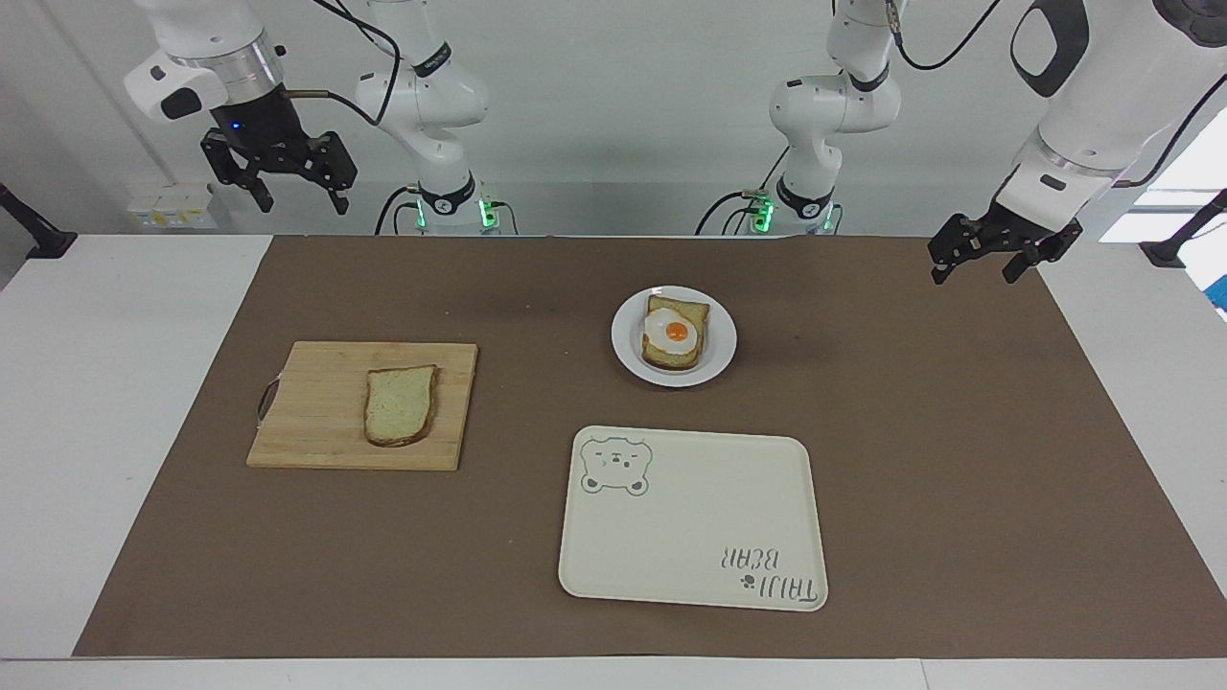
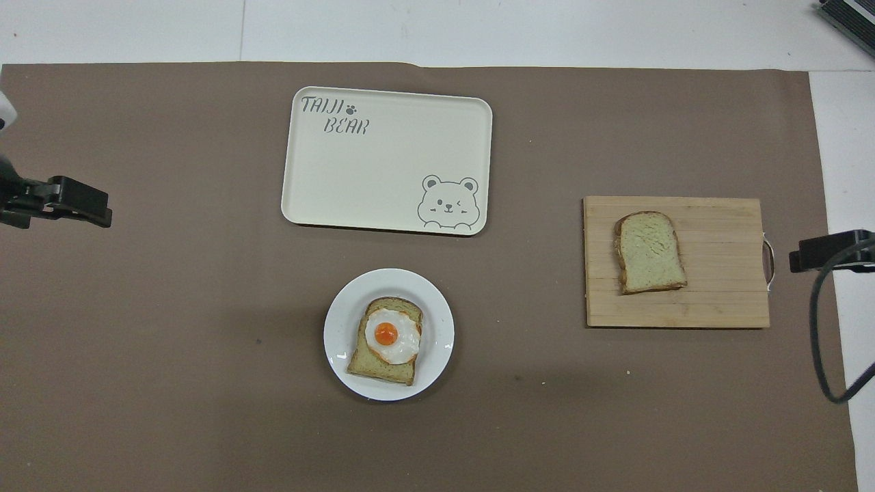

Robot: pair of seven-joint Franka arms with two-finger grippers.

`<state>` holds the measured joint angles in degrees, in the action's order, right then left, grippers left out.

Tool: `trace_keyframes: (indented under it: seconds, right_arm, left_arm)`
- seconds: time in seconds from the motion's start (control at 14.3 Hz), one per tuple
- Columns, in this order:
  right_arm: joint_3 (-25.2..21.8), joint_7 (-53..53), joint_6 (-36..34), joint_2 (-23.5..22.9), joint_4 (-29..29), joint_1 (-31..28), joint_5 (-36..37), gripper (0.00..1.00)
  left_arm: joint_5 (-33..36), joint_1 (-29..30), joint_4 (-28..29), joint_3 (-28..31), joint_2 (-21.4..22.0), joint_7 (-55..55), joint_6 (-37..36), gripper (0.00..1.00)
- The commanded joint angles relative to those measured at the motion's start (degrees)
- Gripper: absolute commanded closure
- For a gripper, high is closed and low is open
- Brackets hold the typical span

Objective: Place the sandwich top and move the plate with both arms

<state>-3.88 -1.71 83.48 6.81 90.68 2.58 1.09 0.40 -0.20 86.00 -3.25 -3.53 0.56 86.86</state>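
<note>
Overhead view: sandwich top (image 2: 649, 251) on its board (image 2: 724, 307), at three o'clock from the plate (image 2: 437, 321).
Left end effector (image 1: 985, 259) and right end effector (image 1: 279, 182) both hang spread, empty.

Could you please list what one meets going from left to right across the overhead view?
Left claw → tray → plate → cutting board carrying the sandwich top → right claw.

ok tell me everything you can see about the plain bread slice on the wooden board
The sandwich top is a pale slice with a brown crust, one end rounded, nothing on it. It lies flat on the wooden cutting board, toward the right arm's end of the table. Only the board touches it; no gripper is near it.
</note>
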Motion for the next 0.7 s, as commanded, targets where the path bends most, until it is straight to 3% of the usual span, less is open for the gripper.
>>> trace_keyframes:
  seconds: [0.0, 0.35, 0.63]
  right_arm:
    - [0.19, 1.27, 0.97, 2.42, 2.13, -0.65, 0.14, 0.0]
    - [0.19, 1.8, 13.61, -0.3, 9.77, -1.62, -0.48, 0.0]
    - [0.19, 4.68, 20.56, -6.96, 12.07, -2.23, -0.65, 0.0]
  left_arm:
    - [-0.49, 0.37, 1.45, -0.01, 1.42, 0.14, -0.38, 0.0]
    - [-0.49, 0.37, 1.45, -0.09, 1.42, 0.14, -0.38, 0.0]
    - [-0.49, 0.37, 1.45, -0.01, 1.42, 0.14, -0.47, 0.0]
